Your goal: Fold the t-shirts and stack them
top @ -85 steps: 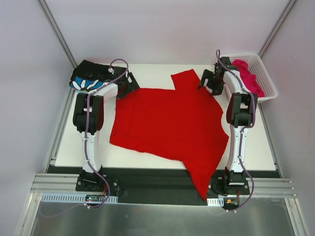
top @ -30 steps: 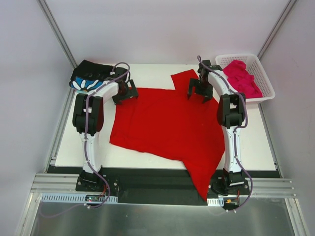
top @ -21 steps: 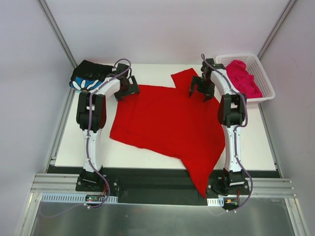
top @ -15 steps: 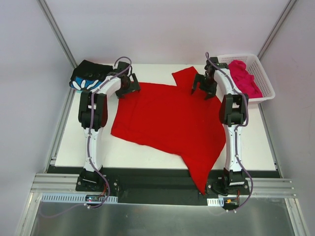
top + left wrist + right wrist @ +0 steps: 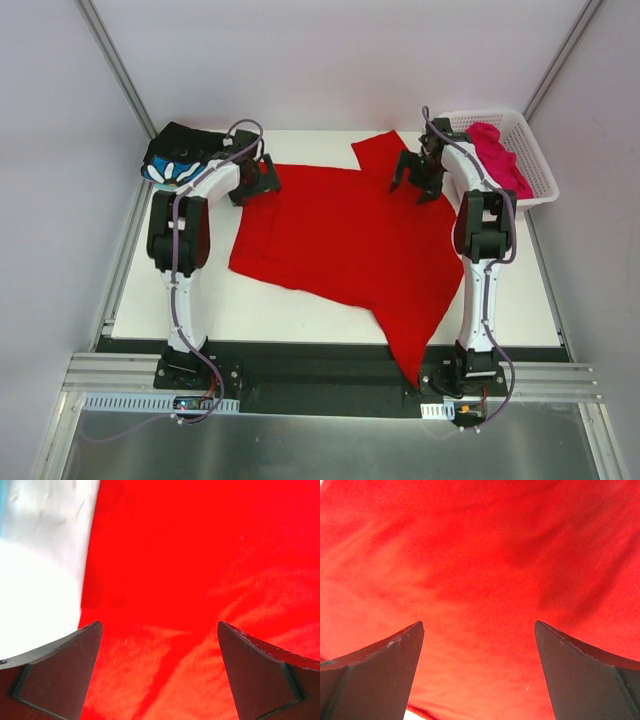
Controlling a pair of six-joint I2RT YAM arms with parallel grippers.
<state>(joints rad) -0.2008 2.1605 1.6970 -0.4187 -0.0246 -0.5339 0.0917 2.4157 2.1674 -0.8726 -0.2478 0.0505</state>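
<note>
Red t-shirt [image 5: 340, 240] has slid a bit up the table [image 5: 280, 315]. Left fingers [image 5: 55, 675] and right fingers [image 5: 375, 665] hang wide apart over its top edge, holding nothing. Folding has not started.

From overhead the left gripper [image 5: 257, 183] covers the far left corner of the red t-shirt [image 5: 340, 240], and the right gripper [image 5: 417, 180] covers a patch near its far sleeve. Whether either touches the cloth I cannot tell.

The left arm [image 5: 180, 235] hides part of the black flowered t-shirt [image 5: 178, 152]. The pink t-shirt [image 5: 497, 158] is a heap in the basket [image 5: 538, 170], its shape unreadable.

In both wrist views the fingers [image 5: 57, 677] run off the bottom edge and red cloth overflows the frame. The surface [image 5: 35, 580] is glared white.
</note>
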